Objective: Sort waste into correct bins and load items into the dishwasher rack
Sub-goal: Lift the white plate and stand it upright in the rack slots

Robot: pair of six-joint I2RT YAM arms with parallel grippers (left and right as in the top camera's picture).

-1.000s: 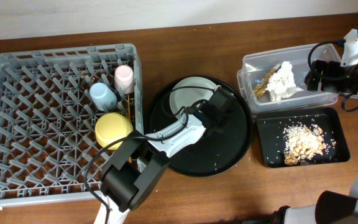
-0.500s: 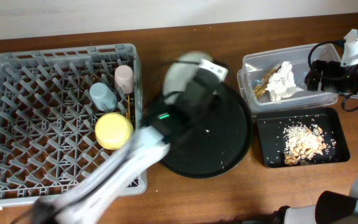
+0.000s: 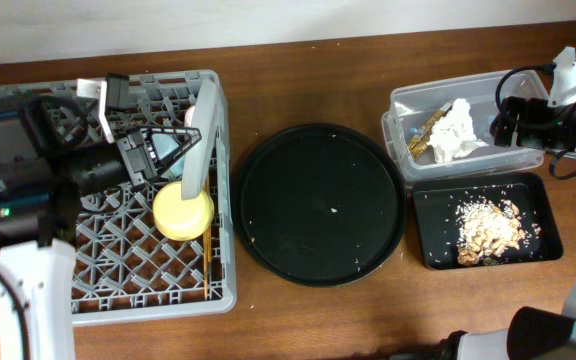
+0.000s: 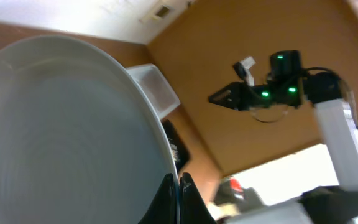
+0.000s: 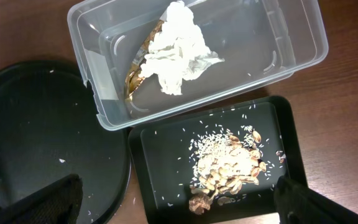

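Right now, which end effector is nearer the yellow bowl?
Left. The left end effector, gripping the plate, is over the dishwasher rack, close by the yellow bowl. The right end effector is far across the table, by the clear tub.

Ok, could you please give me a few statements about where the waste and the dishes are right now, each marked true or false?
1. The crumpled napkin lies in the clear tub. True.
2. The pale plate lies flat on the round black tray. False: the left gripper holds the pale plate by its rim, on edge over the dishwasher rack; the round black tray has no plate on it.
3. The food scraps are in the shallow black tray. True.
4. The yellow bowl sits in the clear tub. False: the yellow bowl is in the dishwasher rack.
5. The wrapper lies on the table. False: the wrapper is in the clear tub, beside the crumpled napkin.
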